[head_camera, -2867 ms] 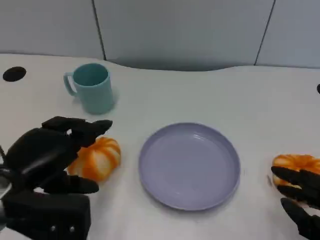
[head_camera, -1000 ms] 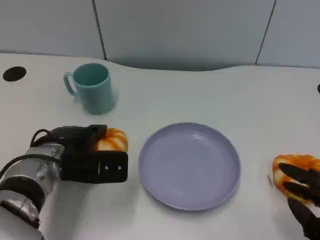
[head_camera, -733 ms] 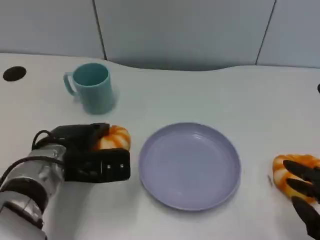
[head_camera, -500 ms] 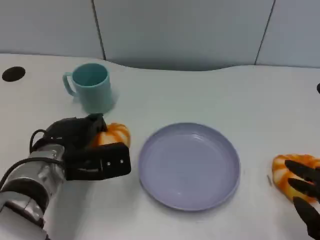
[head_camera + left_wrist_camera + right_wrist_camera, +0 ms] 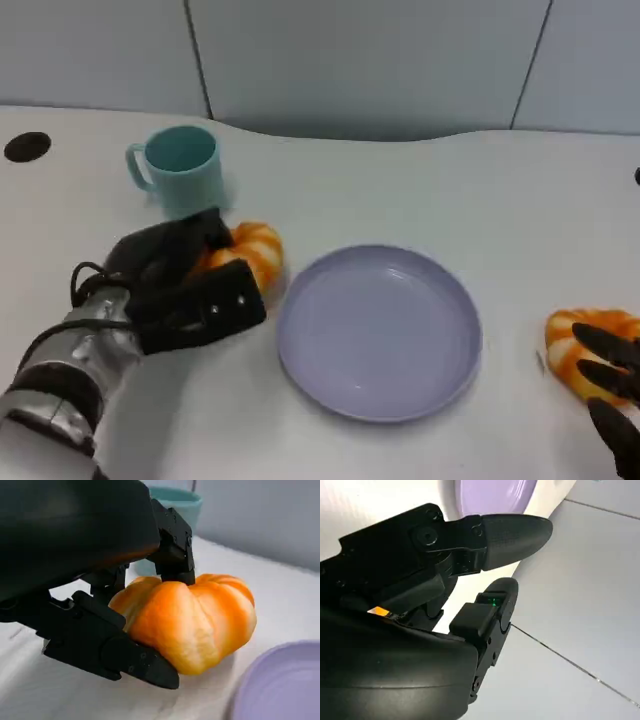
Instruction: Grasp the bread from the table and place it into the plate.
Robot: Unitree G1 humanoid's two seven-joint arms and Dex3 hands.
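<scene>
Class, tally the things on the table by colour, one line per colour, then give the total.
Orange: 2, the bread in the left hand and the bread by the right hand
Purple: 1, the plate
Teal: 1, the mug
Total: 4

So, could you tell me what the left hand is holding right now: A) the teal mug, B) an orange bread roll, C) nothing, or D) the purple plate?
B: the left hand grips the bread between its fingers, just beside the plate.
</scene>
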